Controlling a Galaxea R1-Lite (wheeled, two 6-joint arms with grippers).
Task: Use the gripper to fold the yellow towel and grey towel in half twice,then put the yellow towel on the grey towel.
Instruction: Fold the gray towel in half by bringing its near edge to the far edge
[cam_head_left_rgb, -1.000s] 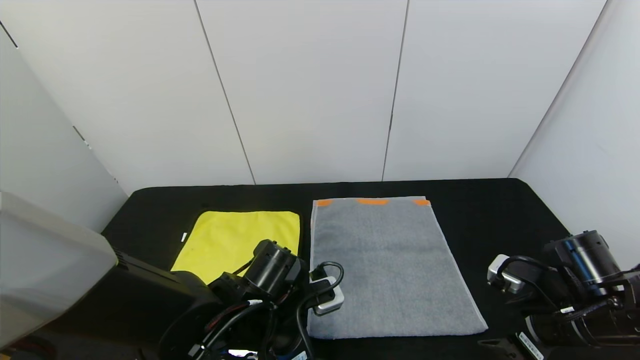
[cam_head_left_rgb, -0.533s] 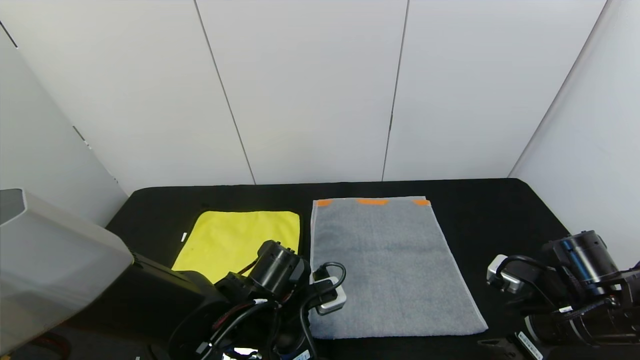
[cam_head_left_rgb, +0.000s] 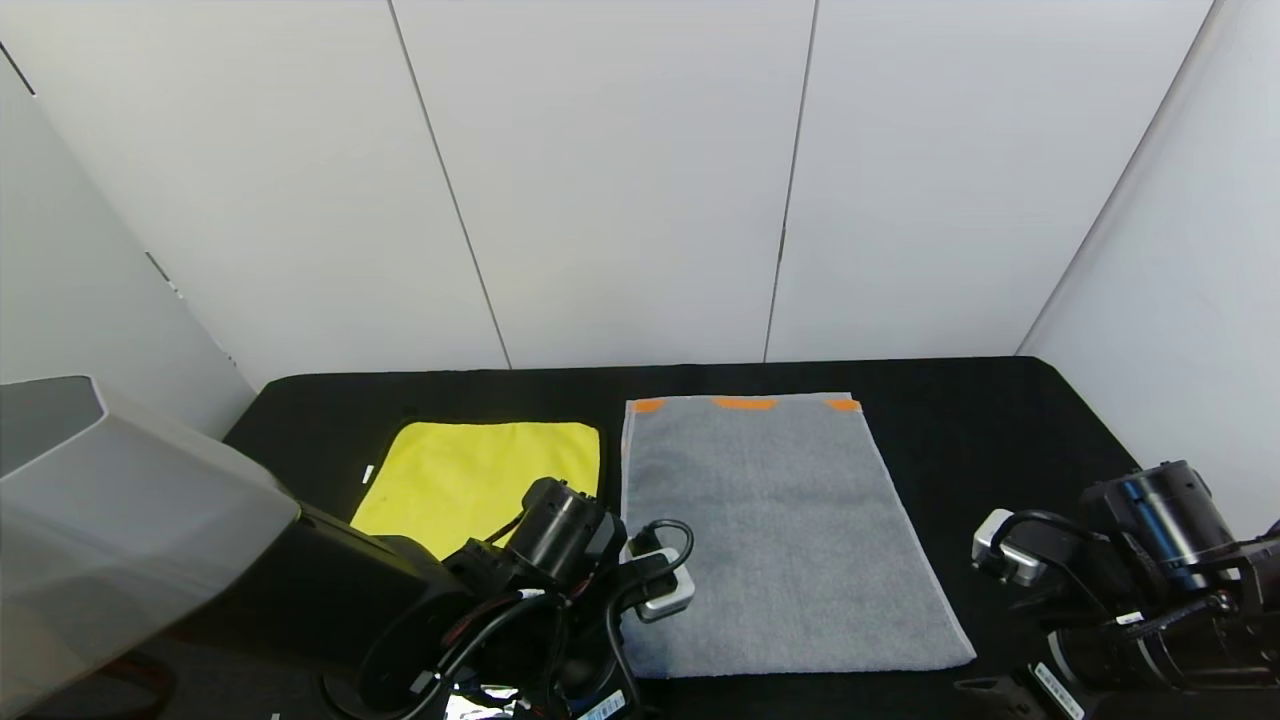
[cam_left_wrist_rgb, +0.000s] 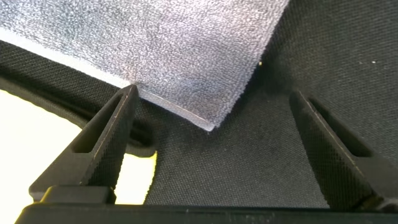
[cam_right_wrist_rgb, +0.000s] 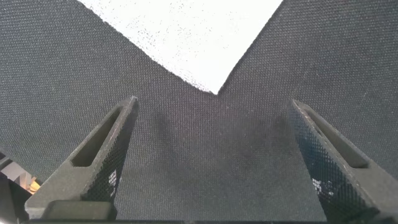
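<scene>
Left pincer (cam_left_wrist_rgb: 211, 118) gaping wide, gripping nothing; we see it poised over the near-left corner of the grey towel (cam_head_left_rgb: 780, 530), one fingertip (cam_left_wrist_rgb: 127, 96) at the towel's pale edge. Right pincer (cam_right_wrist_rgb: 214, 124) equally wide and empty, hovering off the near-right corner. Grey towel lies flat on the black worktop (cam_head_left_rgb: 1000, 420), long axis 12-to-6, orange patches at the 12 o'clock end. Yellow towel (cam_head_left_rgb: 480, 475) sits just beside it at 9 o'clock, flat, its near part hidden behind the left arm. Versus a second ago: left arm has crept down and slightly toward the grey towel; right arm barely shifted; both towels unmoved.
</scene>
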